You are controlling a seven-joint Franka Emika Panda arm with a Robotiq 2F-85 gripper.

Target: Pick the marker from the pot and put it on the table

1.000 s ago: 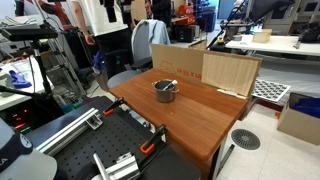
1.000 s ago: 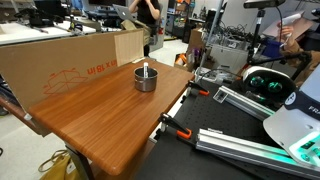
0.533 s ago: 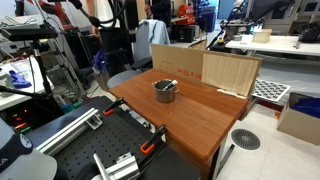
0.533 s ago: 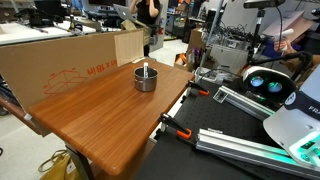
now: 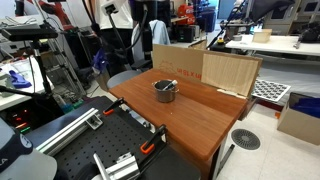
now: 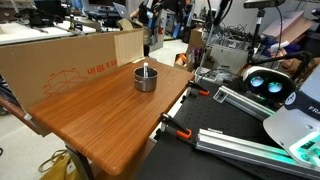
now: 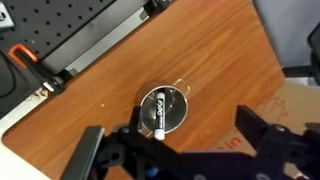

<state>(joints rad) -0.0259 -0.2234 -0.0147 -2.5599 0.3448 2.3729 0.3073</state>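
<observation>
wrist view looks straight down on the marker (image 7: 158,112), a white stick with a black label band, lying inside the pot (image 7: 172,98) and leaning against its wall. the pot is a small shiny metal round with a dark inside, and it stands on the reddish-brown table (image 7: 205,45), well in from the edges. my claw (image 7: 172,135) hangs above the pot, not touching it or the marker. its two fingers (image 7: 90,150) are spread wide, one to each side of the pot, and nothing is between them.

in both exterior views the pot (image 5: 165,92) (image 6: 146,79) sits toward the far part of the table (image 5: 205,120) (image 6: 95,115). in an exterior view the marker (image 6: 146,69) pokes a little above the rim; in an exterior view the marker (image 5: 168,85) is too small for me to make out more than a light streak over the pot's mouth. i can see my claw in both of these views.

beyond the pot a pale cardboard panel (image 5: 228,70) (image 6: 60,60) stands upright along the table's far edge, near the pot but apart from it; its corner also shows in the wrist view (image 7: 300,105). next to the table lies a black perforated board (image 7: 70,25), with an orange clamp (image 7: 22,52) at its edge.
</observation>
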